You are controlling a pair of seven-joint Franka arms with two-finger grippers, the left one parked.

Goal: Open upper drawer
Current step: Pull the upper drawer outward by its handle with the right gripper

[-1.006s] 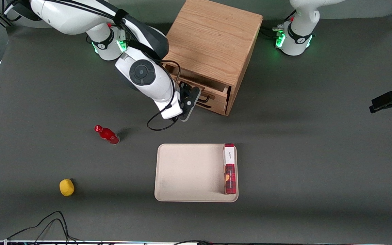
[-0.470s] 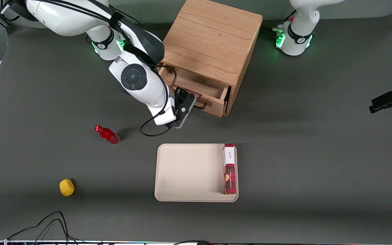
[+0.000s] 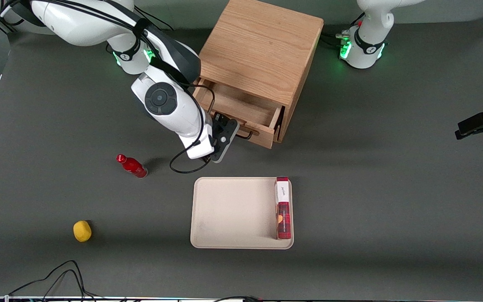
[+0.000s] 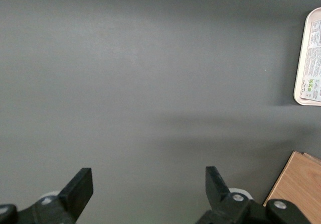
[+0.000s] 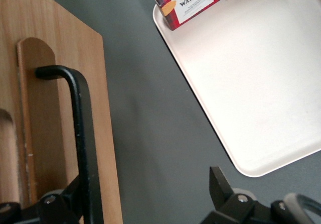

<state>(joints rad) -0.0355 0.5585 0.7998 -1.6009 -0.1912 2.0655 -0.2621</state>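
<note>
The light oak cabinet [image 3: 262,46] stands at the back of the table. Its upper drawer [image 3: 241,107] is pulled well out toward the front camera, and its shallow wooden tray shows bare. The drawer's wood front [image 5: 40,108] carries a black wire bar handle [image 3: 246,134], also seen in the right wrist view [image 5: 80,133]. My gripper [image 3: 234,131] is at that handle. Its fingers are wide apart [image 5: 145,196]: one finger sits against the bar on the drawer-front side, the other hangs over bare table. The lower drawer is hidden beneath the upper one.
A cream tray [image 3: 224,209] lies nearer the front camera than the drawer, with a red shortbread box [image 3: 283,207] on its edge. A red bottle [image 3: 132,166] and a yellow object [image 3: 82,230] lie toward the working arm's end. Cables run along the near edge.
The upper drawer has slid farther out of the cabinet toward the front camera, and my gripper has moved with its handle. More of the tray inside shows.
</note>
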